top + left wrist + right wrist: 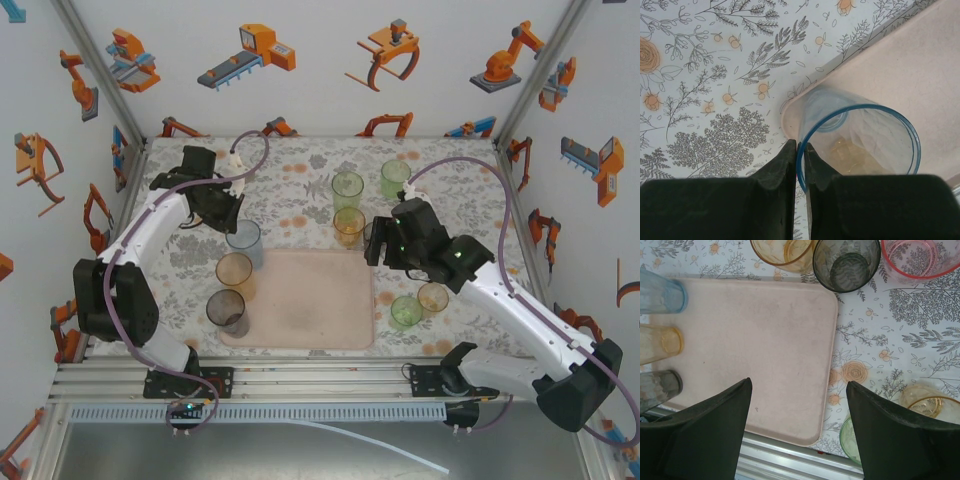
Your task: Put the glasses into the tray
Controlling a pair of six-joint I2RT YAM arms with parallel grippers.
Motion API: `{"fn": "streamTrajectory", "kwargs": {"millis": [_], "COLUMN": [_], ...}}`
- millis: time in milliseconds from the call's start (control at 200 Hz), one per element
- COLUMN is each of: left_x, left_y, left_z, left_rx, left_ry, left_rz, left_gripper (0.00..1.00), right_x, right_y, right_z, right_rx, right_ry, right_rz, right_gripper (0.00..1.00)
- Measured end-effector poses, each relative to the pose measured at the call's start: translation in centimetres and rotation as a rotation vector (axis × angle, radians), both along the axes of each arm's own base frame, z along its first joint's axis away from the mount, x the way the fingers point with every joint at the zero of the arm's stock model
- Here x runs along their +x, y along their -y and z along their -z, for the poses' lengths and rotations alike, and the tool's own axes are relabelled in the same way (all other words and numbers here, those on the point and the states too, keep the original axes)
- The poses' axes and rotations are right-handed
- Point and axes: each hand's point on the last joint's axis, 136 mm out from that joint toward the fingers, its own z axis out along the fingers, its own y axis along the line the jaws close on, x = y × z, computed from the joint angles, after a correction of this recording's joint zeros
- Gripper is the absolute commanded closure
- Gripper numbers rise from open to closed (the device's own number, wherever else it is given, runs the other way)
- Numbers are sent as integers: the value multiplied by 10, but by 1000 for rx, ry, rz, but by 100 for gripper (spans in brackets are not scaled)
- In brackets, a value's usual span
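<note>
Left gripper point(799, 146) is clamped on the rim of the blue glass point(865, 145), which stands in a corner of the tray point(920, 65) — orange glass point(236, 272) and grey glass point(227, 310) line the same edge. Right gripper point(799, 385) gapes above the tray, holding nothing

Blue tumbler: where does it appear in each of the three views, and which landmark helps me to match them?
Top external: the blue tumbler is left of centre, at the far left corner of the pink tray.
Left wrist: blue tumbler at centre right, its rim pinched by the left claw.
Right wrist: blue tumbler at the upper left edge.
Shared landmark: the pink tray.
</note>
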Motion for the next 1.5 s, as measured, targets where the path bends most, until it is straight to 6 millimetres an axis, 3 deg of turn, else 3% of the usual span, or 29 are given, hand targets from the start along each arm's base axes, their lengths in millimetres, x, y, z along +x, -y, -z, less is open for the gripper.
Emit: {"fn": "streamTrajectory", "kwargs": {"millis": [411, 526, 691, 766, 861, 1092, 1502], "left_x": [-7, -10, -12, -12, -10, -10, -8], "left_y": [-1, -2, -3, -3, -3, -4, -6], "left_z": [-13, -12, -12, -14, -21, -37, -90], "left_rx": [-3, 2, 5, 7, 7, 8, -3], "left_ry": [27, 19, 9, 7, 19, 46, 172], "left_rz": [15, 20, 21, 23, 25, 27, 29], "left_gripper": [68, 54, 51, 41, 32, 27, 6], "right_x": [0, 0, 1, 1, 2, 3, 1], "right_y": [0, 0, 1, 2, 3, 4, 11], "right_z": [0, 0, 0, 0, 0, -9, -19], "right_rx": [0, 0, -5, -9, -16, -18, -47], "right_ry": [0, 0, 3, 7, 11, 22, 26], "right_rz": [0, 0, 5, 10, 14, 11, 20], "right_gripper": [30, 30, 26, 25, 25, 24, 25]}}
